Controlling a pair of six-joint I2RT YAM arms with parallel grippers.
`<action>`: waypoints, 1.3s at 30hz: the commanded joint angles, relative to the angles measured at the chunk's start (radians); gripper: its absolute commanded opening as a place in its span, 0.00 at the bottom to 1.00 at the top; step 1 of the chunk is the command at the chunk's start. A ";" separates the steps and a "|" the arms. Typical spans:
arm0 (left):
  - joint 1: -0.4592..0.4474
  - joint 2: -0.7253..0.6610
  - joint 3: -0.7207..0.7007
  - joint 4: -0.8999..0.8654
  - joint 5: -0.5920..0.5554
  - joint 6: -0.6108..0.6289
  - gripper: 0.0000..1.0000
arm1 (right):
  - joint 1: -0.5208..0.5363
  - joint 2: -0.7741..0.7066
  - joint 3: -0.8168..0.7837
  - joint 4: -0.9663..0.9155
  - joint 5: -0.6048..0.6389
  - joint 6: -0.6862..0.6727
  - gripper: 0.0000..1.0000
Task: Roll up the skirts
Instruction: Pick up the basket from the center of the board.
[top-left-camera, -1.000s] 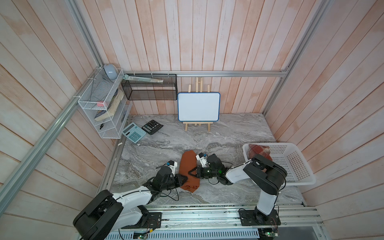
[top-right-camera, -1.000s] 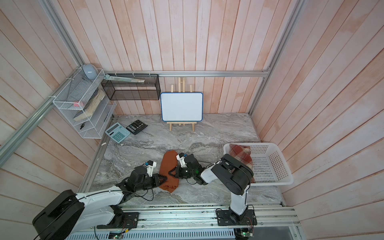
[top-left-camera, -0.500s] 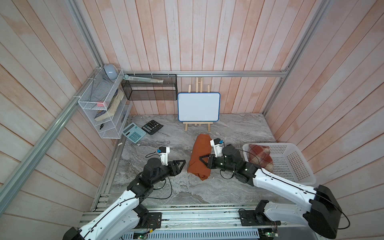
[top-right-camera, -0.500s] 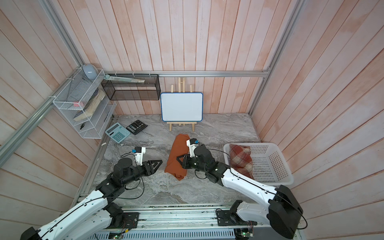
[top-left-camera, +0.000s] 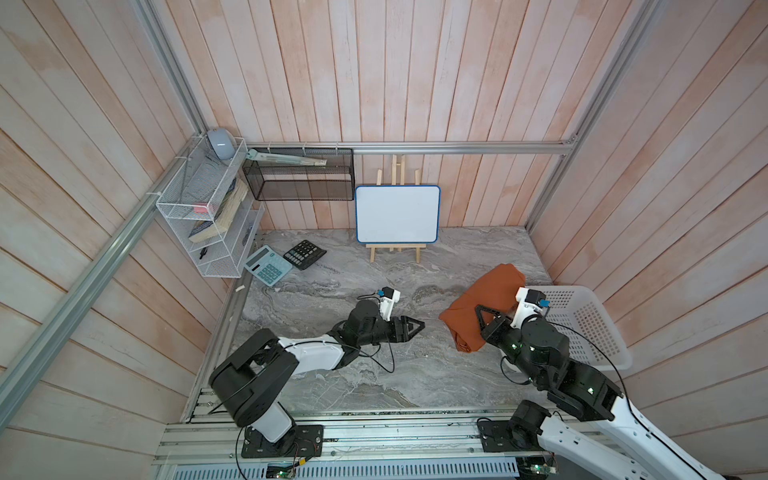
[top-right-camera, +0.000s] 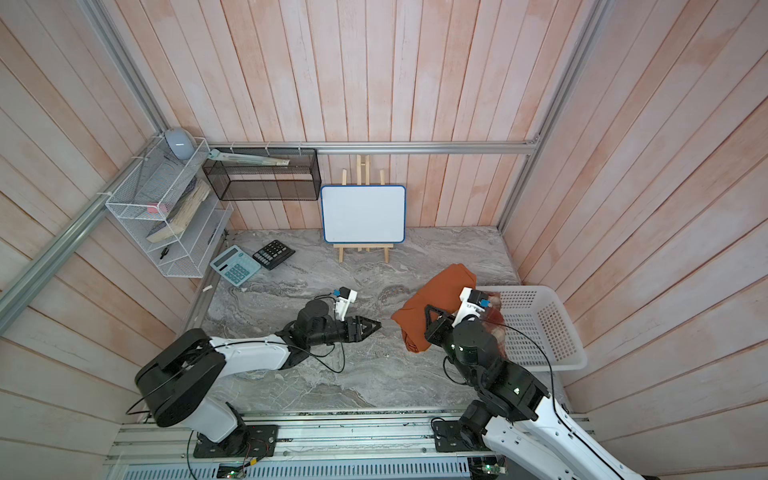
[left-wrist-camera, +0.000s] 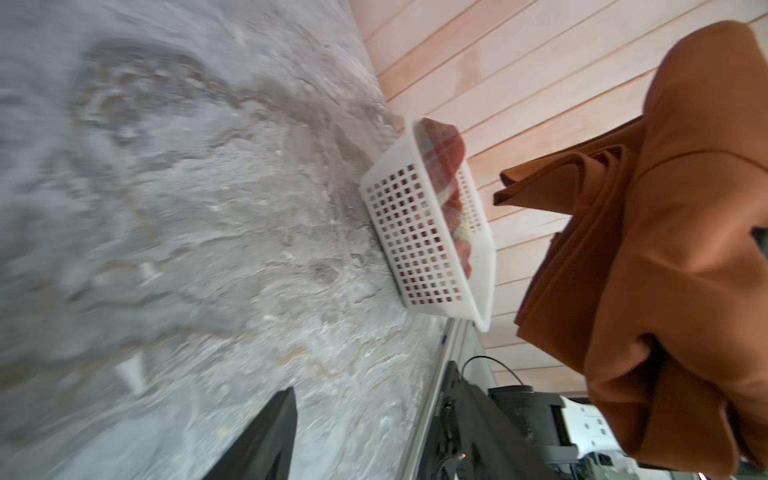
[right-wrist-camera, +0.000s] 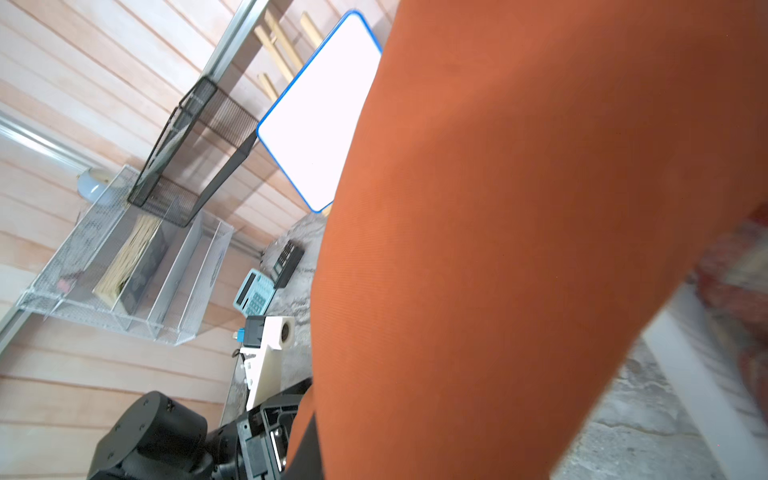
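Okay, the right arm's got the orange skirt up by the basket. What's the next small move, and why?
Probably swing the orange skirt further over the basket. The right gripper is shut on it at the basket's edge, not yet over it; the plaid skirt already lies inside, and the left gripper is open and empty.

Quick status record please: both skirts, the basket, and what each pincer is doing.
rust-orange cloth skirt: folded bundle, lifted, hanging from the right pincer
red-cream-tan plaid woolly skirt: lying inside the white lattice plastic basket
basket position: on the grey marble table, at its right side, next to the orange bundle
right pincer: shut on the orange skirt
left pincer: open, empty, over the table
note: orange skirt not in the basket
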 joint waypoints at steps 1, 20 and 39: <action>-0.032 0.156 0.068 0.453 0.139 -0.238 0.87 | -0.001 -0.026 0.028 0.083 0.128 -0.038 0.00; -0.157 0.484 0.551 -0.042 0.106 -0.221 0.92 | -0.001 -0.092 -0.027 0.467 0.077 -0.261 0.00; -0.262 0.676 0.941 -0.338 -0.017 -0.159 0.17 | -0.002 -0.074 -0.006 0.455 0.023 -0.299 0.00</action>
